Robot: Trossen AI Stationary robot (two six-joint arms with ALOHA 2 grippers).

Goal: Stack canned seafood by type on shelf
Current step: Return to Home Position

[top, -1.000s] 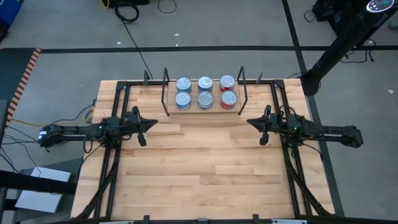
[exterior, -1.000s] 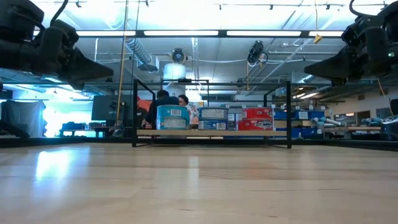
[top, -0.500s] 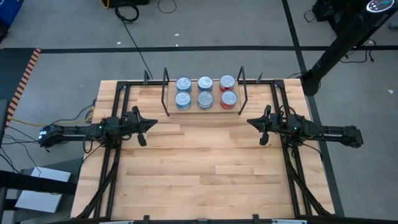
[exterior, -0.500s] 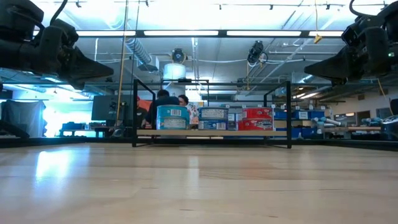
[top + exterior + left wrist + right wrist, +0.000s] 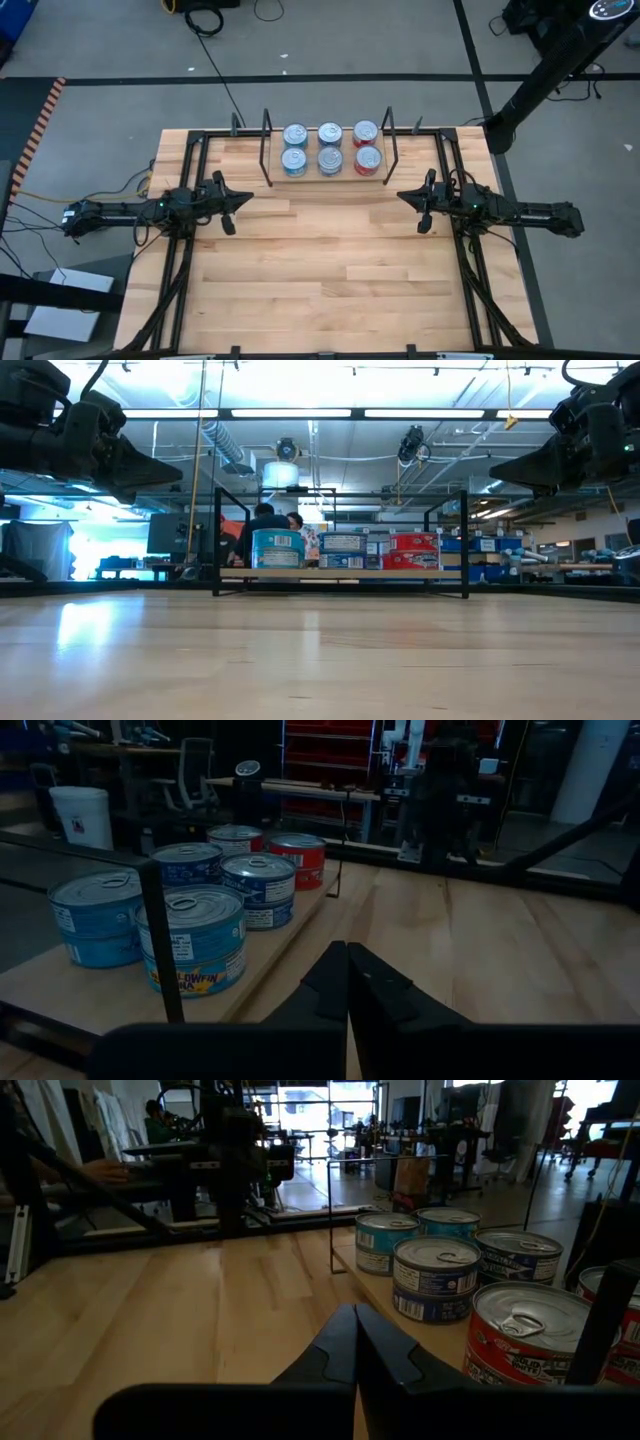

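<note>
The shelf (image 5: pixel 330 177), a light board with black wire uprights, stands at the table's far middle. On it the canned seafood stands in two rows of three: light-blue tins (image 5: pixel 295 148) at the left, dark-blue tins (image 5: pixel 330 147) in the middle, red tins (image 5: pixel 366 146) at the right. My left gripper (image 5: pixel 248 198) hovers shut over the table's left side and points level toward the middle. Opposite it, over the right side, my right gripper (image 5: pixel 400 196) is shut as well. Both are clear of the shelf and hold nothing.
Black frame rails (image 5: pixel 185 260) run along the table's left and right sides under the arms. Bare wooden tabletop (image 5: pixel 330 260) lies between the grippers and toward the near edge. In the low view, people (image 5: pixel 262 525) sit beyond the shelf in the room.
</note>
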